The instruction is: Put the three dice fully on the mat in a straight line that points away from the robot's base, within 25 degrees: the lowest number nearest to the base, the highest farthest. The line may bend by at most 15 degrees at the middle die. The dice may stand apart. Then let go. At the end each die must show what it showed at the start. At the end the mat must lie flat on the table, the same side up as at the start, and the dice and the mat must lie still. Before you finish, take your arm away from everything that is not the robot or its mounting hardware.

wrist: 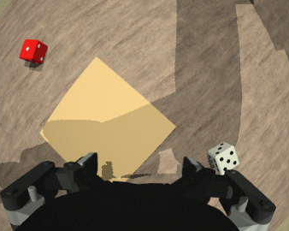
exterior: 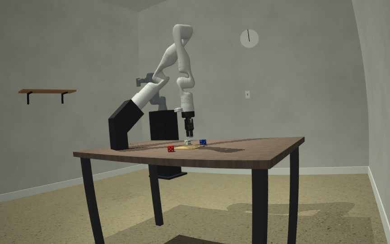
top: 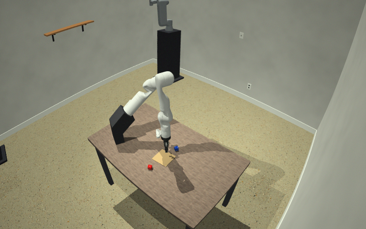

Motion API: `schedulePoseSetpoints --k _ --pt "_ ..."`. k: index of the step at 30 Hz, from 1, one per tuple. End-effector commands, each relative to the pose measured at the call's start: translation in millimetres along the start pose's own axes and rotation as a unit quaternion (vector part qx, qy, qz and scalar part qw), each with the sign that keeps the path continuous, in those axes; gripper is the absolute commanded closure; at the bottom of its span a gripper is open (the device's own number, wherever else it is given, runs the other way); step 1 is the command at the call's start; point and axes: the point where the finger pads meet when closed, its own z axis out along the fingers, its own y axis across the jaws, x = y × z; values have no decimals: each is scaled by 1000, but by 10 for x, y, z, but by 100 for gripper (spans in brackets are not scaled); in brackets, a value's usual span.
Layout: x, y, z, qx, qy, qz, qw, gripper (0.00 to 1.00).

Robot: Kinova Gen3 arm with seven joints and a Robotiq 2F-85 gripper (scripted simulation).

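The tan square mat (top: 163, 157) lies flat on the table and also shows in the wrist view (wrist: 107, 124). No die is on it. The red die (top: 150, 167) sits on the wood off one side of the mat, at the upper left of the wrist view (wrist: 34, 52). The blue die (top: 176, 148) sits on the wood off the other side. The white die (wrist: 223, 158) sits on the wood beside my right finger; my arm hides it in the top view. My gripper (wrist: 139, 164) (exterior: 189, 133) is open and empty, hanging above the table over the mat's edge, just above the white die (exterior: 187, 142).
The arm's black base block (top: 120, 127) stands on the table's left end, near the middle. A black pedestal with a second grey arm (top: 168, 51) stands on the floor behind the table. The table edges are well away from the dice.
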Motion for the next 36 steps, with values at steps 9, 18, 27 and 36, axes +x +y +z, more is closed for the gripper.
schedulePoseSetpoints --k 9,18,27,36 --pt "-216 499 -6 -2 4 -1 1000 0" --pt "-385 844 -7 -2 4 2 1000 0" --pt "-466 1015 -6 -2 4 0 1000 0" --pt "-509 1097 -4 -3 4 1 1000 0"
